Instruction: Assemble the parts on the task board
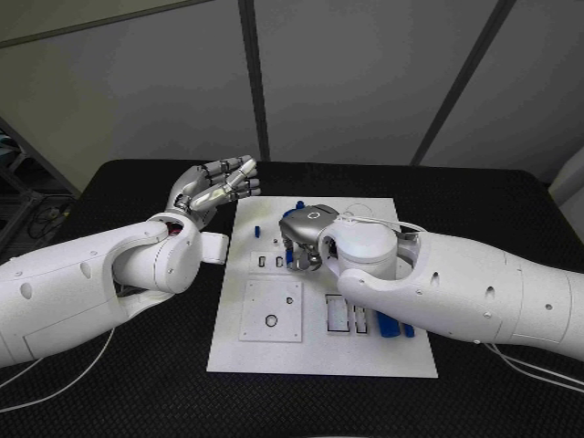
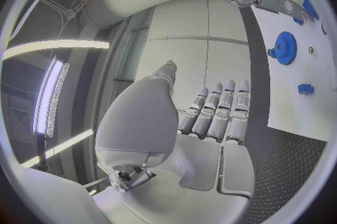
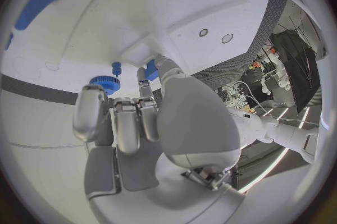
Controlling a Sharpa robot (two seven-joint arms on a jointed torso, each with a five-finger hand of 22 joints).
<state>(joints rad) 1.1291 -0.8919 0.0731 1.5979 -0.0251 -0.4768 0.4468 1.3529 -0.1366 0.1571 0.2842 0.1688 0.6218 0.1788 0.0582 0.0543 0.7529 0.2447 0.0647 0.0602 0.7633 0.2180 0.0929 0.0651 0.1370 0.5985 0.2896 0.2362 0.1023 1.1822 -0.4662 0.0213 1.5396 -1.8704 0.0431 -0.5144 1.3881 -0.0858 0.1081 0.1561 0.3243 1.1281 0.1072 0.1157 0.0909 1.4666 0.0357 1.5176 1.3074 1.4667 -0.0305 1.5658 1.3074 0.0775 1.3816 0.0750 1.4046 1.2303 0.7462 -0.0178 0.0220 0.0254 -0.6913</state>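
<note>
The white task board (image 1: 371, 360) lies in the middle of the black table. My right hand (image 1: 307, 235) is low over its far half, fingers curled down. Its thumb and a fingertip pinch a small blue part (image 3: 150, 70) above the board. Close beside it lie a blue gear (image 3: 105, 85) and a small blue peg (image 3: 117, 67). My left hand (image 1: 216, 186) is raised off the board's far left corner, fingers partly bent and together, holding nothing. The left wrist view has the gear (image 2: 284, 47) and another small blue part (image 2: 305, 88) on the board.
Long blue parts (image 1: 395, 327) lie at the board's right side by my right forearm. A square inset plate (image 1: 271, 310) and narrow slots (image 1: 346, 315) take up the near half. Small blue pieces (image 1: 297, 202) sit near the far edge. Cables trail off the table's near corners.
</note>
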